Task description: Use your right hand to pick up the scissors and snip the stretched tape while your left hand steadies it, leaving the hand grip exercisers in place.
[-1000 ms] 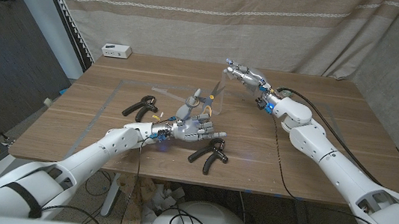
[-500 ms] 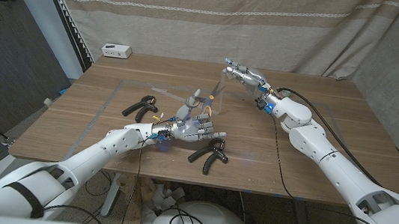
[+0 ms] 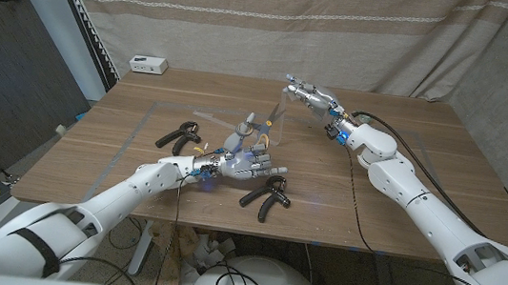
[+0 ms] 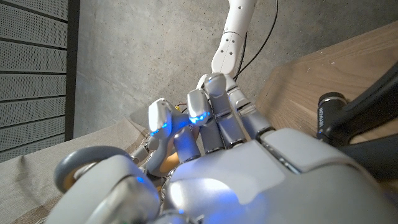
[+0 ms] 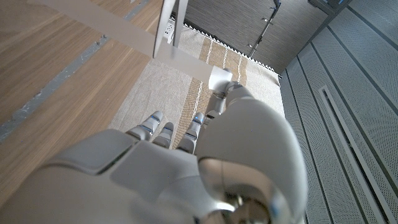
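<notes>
The left hand sits mid-table, fingers clasped on the scissors, whose blades jut far past the fingertips. The right hand, raised at the back near the middle, pinches the clear tape, which stretches down toward the scissors. Two grip exercisers flank the left hand.

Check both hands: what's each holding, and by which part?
Right hand is raised and pinches the far end of the clear tape strip. Left hand is on the scissors near the table's middle; exact contact unclear.
</notes>
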Available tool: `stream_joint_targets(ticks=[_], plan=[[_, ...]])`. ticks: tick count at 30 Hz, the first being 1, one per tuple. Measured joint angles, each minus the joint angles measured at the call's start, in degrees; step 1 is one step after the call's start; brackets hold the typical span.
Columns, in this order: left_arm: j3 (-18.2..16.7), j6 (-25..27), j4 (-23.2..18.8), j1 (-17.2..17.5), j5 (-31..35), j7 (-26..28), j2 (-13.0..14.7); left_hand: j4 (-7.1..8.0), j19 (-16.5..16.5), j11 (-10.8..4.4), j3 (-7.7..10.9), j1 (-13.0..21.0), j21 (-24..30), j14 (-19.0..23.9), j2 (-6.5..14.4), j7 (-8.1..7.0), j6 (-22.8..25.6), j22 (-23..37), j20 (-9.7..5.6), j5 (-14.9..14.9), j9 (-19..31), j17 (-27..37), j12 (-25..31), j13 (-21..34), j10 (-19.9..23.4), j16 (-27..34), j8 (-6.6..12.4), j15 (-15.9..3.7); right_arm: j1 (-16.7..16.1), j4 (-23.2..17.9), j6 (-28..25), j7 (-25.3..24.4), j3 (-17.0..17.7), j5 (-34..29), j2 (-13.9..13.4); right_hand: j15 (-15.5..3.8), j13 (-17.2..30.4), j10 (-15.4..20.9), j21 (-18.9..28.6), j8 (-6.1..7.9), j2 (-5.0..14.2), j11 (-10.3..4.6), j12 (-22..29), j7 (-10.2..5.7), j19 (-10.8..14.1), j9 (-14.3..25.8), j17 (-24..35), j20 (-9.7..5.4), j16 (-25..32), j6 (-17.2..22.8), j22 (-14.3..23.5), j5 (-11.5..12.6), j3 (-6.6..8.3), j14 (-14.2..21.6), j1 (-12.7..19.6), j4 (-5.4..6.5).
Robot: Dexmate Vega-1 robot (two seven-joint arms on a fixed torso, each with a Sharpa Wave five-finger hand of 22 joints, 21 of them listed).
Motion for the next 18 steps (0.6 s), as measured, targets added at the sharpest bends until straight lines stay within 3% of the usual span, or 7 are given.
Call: stream_joint_targets(ticks=[18], plan=[[0.4, -0.5, 2.9, -1.5, 1.2, -1.7, -1.4, 0.00, 0.0, 0.00, 0.00, -0.4, 0.0, 0.0, -0.4, 0.09, -0.1, 0.0, 0.00, -0.3, 0.0, -0.2, 0.0, 0.0, 0.0, 0.0, 0.00, 0.05, -0.4, -1.8, -0.5, 0.4, 0.0, 0.0, -0.8, 0.00, 0.0, 0.0, 0.0, 0.00, -0.23, 0.00, 0.0, 0.21, 0.0, 0.0, 0.0, 0.00, 0.0, 0.2, 0.0, -0.2, 0.00, 0.0, -0.2, 0.00]])
